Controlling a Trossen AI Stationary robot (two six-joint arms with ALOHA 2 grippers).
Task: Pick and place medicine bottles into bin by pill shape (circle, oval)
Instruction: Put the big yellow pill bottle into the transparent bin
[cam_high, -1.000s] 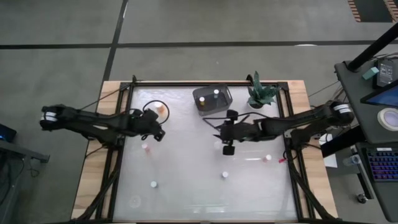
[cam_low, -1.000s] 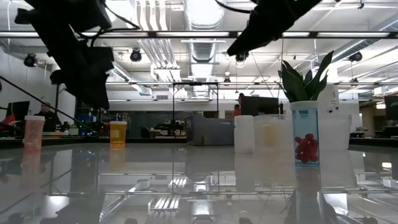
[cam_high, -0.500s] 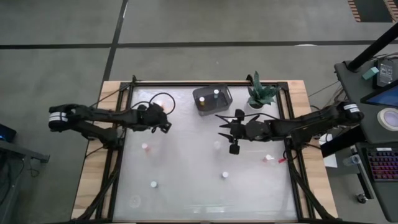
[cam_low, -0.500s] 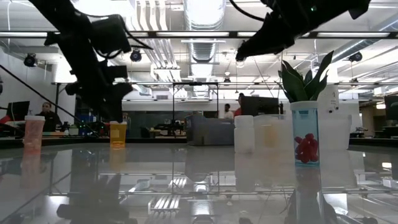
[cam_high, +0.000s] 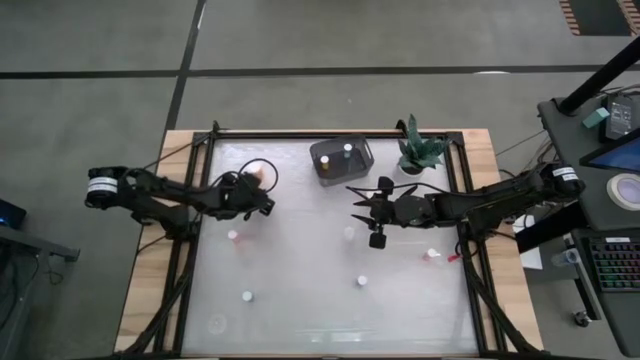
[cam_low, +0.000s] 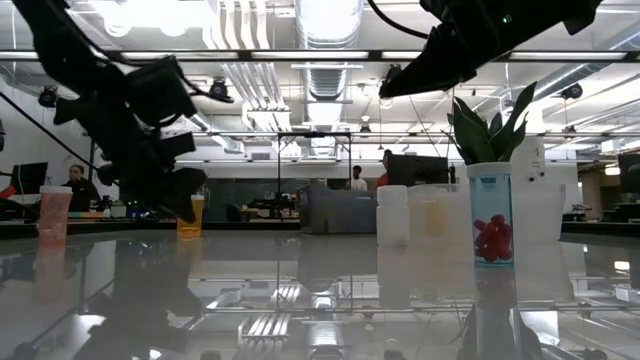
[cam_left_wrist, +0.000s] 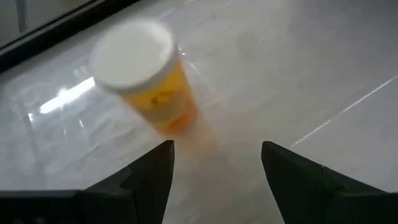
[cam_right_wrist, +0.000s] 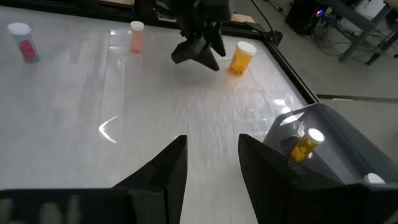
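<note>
An orange medicine bottle with a white cap (cam_left_wrist: 144, 74) stands on the table at the far left (cam_high: 257, 172). My left gripper (cam_left_wrist: 214, 168) is open and empty, low over the table just short of this bottle (cam_high: 263, 203); in the low view (cam_low: 182, 203) it partly hides the bottle (cam_low: 194, 218). My right gripper (cam_right_wrist: 211, 168) is open and empty above the table's middle (cam_high: 358, 208). Other small bottles stand apart on the table: a pinkish one (cam_high: 232, 236), white ones (cam_high: 246, 296) (cam_high: 362, 281) (cam_high: 348, 233) and a red-filled one (cam_high: 430, 254).
A grey bin (cam_high: 341, 160) at the far middle holds bottles, one of them orange (cam_right_wrist: 303, 147). A green potted plant (cam_high: 420, 150) stands to its right. The table's black frame (cam_high: 205, 200) runs along the edges. Bare tabletop lies toward the near edge.
My left gripper has gone toward the orange bottle at the far left and come down close to the table, staying open. My right gripper has drawn back a little toward the table's right edge. No bottle has moved.
</note>
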